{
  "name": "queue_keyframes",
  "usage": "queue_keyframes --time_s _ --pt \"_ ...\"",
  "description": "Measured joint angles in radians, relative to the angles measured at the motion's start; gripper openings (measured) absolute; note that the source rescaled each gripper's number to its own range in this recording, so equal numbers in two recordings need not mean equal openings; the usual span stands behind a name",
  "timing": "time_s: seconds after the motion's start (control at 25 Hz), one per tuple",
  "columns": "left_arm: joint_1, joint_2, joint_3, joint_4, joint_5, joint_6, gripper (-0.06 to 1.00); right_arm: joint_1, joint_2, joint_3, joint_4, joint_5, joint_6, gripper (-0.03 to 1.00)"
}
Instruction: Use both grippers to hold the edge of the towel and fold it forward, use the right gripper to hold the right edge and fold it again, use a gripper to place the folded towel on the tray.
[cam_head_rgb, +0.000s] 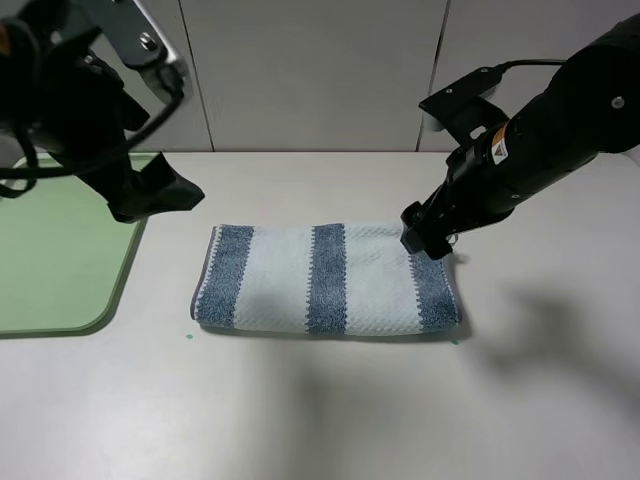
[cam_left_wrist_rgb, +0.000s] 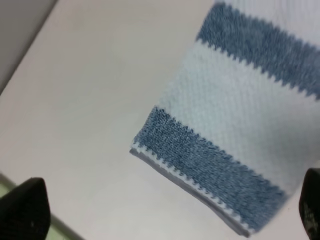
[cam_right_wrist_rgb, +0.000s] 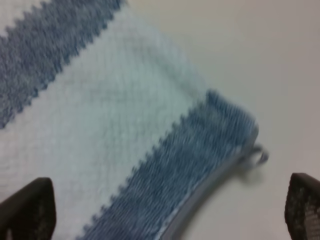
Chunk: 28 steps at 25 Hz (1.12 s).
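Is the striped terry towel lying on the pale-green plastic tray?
No, the towel lies on the white table, apart from the tray.

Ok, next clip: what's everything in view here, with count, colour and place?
towel: one, blue-grey and pale stripes, folded flat mid-table
tray: one, pale green, left of the towel, partly out of frame
table: one, off-white, under everything
green marks: two, tiny, on the table by the towel's near corners
wall panels: several, grey, behind the table
left gripper: one, black, open, raised between tray and towel
right gripper: one, black, open, at the towel's far right corner
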Motion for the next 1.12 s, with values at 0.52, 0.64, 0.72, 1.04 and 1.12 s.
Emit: queue_keyframes --time_s 0.52,0.64,0.72,1.04,1.12 --pt "0.0 -0.357 0.001 0.006 0.324 -0.255 0.96 0.0 -0.01 -0.001 0.202 0.095 0.113 1.0" --pt "0.0 -0.461 0.029 0.006 0.382 -0.282 0.94 0.0 -0.01 -0.001 0.226 0.1 0.136 1.0" --pt "0.0 -0.551 0.07 0.006 0.401 -0.312 0.94 0.0 -0.01 -0.001 0.234 0.102 0.157 1.0" --pt "0.0 -0.959 0.276 0.006 0.426 -0.476 0.92 0.0 -0.01 -0.001 0.237 0.103 0.187 1.0" --pt "0.0 -1.041 0.309 0.006 0.443 -0.5 0.92 0.0 -0.01 -0.001 0.237 0.103 0.188 1.0"
